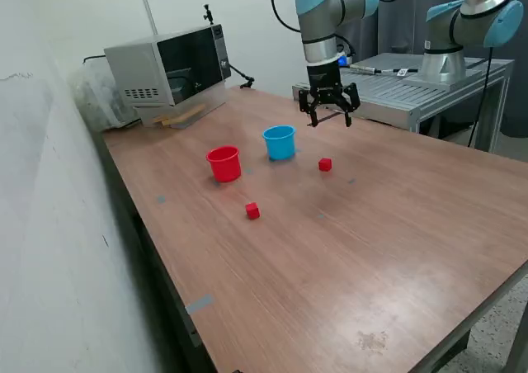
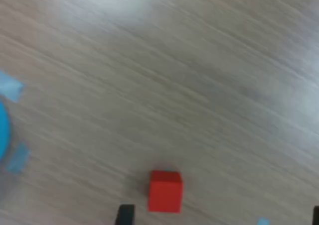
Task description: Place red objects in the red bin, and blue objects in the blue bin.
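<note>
Plainly, your long brown wood-grain table point(image 1: 346, 249) stands against a white wall with a grey microwave point(image 1: 169, 69) at its far end, carrying two small solid red cubes point(image 1: 252, 211) point(image 1: 325, 165), one round red plastic cup point(image 1: 223, 163) and one light blue plastic cup point(image 1: 280, 142), while the black two-finger gripper point(image 1: 328, 115) hangs spread wide, empty, above the farther cube.
</note>
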Controlling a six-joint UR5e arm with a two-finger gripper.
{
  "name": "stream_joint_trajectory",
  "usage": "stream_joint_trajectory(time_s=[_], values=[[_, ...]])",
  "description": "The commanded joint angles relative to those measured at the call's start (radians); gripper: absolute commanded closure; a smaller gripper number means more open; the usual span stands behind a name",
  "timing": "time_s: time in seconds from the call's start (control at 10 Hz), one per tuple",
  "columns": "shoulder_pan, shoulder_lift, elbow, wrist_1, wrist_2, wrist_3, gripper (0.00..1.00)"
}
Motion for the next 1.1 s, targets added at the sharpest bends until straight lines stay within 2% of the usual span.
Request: stream_joint_trajectory(time_s=[0.0,0.2,0.5,0.6,1.0], values=[[0.006,0.087,-0.009,-0.014,0.035,-0.008,0.00],[0.006,0.137,-0.015,-0.061,0.035,-0.005,0.00],[0.011,0.177,-0.078,-0.061,0.038,-0.001,0.00],[0.011,0.194,-0.089,-0.061,0.049,-0.001,0.00],[0.006,0.211,-0.097,-0.061,0.050,-0.005,0.00]])
